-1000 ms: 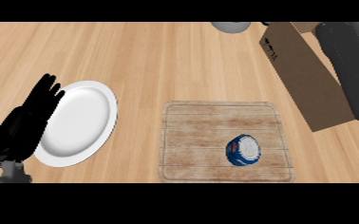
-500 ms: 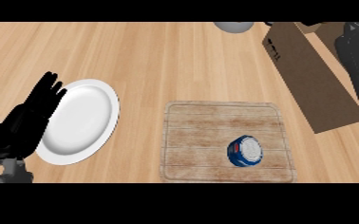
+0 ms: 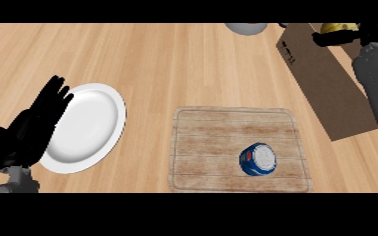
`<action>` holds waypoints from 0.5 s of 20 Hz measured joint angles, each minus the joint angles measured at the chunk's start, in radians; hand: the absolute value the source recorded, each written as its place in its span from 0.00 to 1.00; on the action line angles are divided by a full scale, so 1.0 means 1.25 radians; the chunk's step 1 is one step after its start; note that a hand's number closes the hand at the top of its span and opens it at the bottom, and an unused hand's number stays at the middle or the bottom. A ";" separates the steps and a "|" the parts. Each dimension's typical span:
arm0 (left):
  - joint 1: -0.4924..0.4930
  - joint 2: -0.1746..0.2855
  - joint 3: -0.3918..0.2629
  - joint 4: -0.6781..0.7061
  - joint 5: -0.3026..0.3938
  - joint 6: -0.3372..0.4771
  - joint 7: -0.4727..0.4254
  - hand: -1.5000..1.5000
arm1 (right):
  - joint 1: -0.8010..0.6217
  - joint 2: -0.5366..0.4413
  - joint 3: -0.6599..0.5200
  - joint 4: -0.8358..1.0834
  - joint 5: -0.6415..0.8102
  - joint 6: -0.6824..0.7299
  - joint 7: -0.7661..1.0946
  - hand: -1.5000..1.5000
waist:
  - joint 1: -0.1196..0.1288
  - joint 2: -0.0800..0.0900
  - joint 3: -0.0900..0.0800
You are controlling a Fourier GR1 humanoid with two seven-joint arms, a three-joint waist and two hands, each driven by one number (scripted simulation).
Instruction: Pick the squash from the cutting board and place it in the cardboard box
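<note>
The right hand (image 3: 341, 37) is hovering over the far end of the cardboard box (image 3: 325, 90), apparently curling round the squash (image 3: 338, 27), which is partly hidden at the top edge. The left hand (image 3: 33, 125) is resting open against the white plate (image 3: 88, 125). A blue can (image 3: 258, 158) is sitting on the cutting board (image 3: 214, 145).

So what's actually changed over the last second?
The right forearm shifted towards the view's right edge. The right hand now shows over the far end of the cardboard box, fingers round a yellow thing, apparently the squash. Unchanged: the left hand resting open beside the plate, the cutting board and the blue-and-white object on it.
</note>
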 measured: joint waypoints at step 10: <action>0.004 -0.001 0.017 0.003 -0.004 -0.013 -0.011 0.50 | 0.043 0.037 -0.085 0.017 -0.086 -0.118 -0.151 0.00 | -0.004 -0.003 0.000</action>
